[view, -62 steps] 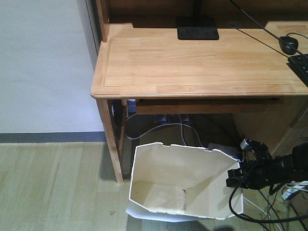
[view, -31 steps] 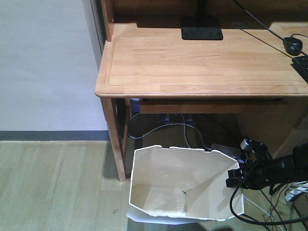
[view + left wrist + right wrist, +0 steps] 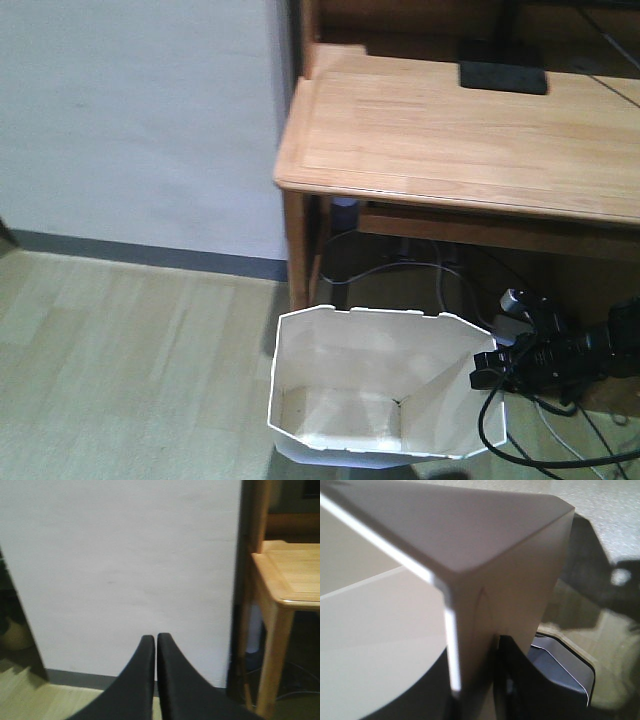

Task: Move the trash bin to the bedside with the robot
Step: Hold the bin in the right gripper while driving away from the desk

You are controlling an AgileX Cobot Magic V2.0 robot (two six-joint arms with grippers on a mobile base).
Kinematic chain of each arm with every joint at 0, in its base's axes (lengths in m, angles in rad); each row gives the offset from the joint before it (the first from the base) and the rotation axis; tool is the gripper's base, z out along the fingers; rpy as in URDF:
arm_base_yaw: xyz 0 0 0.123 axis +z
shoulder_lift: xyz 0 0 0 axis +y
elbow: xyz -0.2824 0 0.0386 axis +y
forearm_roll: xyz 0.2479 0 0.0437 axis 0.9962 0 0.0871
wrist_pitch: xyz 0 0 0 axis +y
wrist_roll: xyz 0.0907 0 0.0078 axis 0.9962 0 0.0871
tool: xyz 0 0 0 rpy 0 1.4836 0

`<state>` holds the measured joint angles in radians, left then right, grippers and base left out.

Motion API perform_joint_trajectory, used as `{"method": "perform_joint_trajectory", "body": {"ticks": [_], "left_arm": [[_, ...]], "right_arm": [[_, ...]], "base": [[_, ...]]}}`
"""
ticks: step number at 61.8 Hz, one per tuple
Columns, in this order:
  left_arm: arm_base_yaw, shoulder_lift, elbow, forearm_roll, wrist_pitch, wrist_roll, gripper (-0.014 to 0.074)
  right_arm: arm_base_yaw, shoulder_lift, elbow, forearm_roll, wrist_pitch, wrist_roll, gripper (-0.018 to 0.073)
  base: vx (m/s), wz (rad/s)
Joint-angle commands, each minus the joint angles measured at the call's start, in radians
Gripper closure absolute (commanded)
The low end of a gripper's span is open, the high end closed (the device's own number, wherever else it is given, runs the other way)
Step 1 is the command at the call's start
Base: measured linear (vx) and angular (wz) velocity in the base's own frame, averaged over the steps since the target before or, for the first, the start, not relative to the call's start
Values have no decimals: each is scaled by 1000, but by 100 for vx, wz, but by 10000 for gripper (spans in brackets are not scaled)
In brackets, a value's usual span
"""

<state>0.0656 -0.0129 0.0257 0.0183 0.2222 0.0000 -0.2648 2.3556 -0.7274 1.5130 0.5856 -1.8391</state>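
Wall [image 3: 140,120], plain and white, fills the front view from 9 to 11 o'clock, with pale wooden floor [image 3: 130,350] below it at 7 to 8 o'clock. A light wooden desk [image 3: 470,130] takes up 1 to 2 o'clock, and its corner leg [image 3: 300,250] comes down towards the centre. No bed shows in any view.

The trash bin [image 3: 370,380] sits at 6 o'clock, just in front of that leg, mouth up and empty. Whether its base rests on the floor I cannot tell. At 3 o'clock on its rim the black right arm reaches in from the edge of the frame. The right gripper [image 3: 487,366] is clenched on the thin wall; the right wrist view shows that wall standing between a dark finger [image 3: 517,685] outside and a dark shape inside. The left gripper [image 3: 155,637] points at the wall with its fingers pressed together and nothing between them.

Grey cables [image 3: 400,268] hang under the desk at 12 o'clock of the bin, and a black cable [image 3: 490,430] loops from the arm at 5 o'clock.

The step in hand looks like carrying the bin away from the desk towards the bed. To do it well, the pinch should stay firm, because a thin wall held at one point may flex and slip. The base should turn slowly, keeping the bin level and its 11 o'clock corner clear of the leg. The looping cable should stay free of the rim.
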Motion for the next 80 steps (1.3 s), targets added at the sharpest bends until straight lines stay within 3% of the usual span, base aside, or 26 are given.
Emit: {"method": "perform_joint_trajectory", "body": {"ticks": [1, 80], "left_arm": [[0, -15, 19, -4, -71, 0, 603], [0, -15, 19, -4, -71, 0, 603]], "right_arm": [[-3, -68, -2, 7, 267, -1, 566], [-3, -68, -2, 7, 267, -1, 566]], "base": [[-3, 49], [4, 50]]}}
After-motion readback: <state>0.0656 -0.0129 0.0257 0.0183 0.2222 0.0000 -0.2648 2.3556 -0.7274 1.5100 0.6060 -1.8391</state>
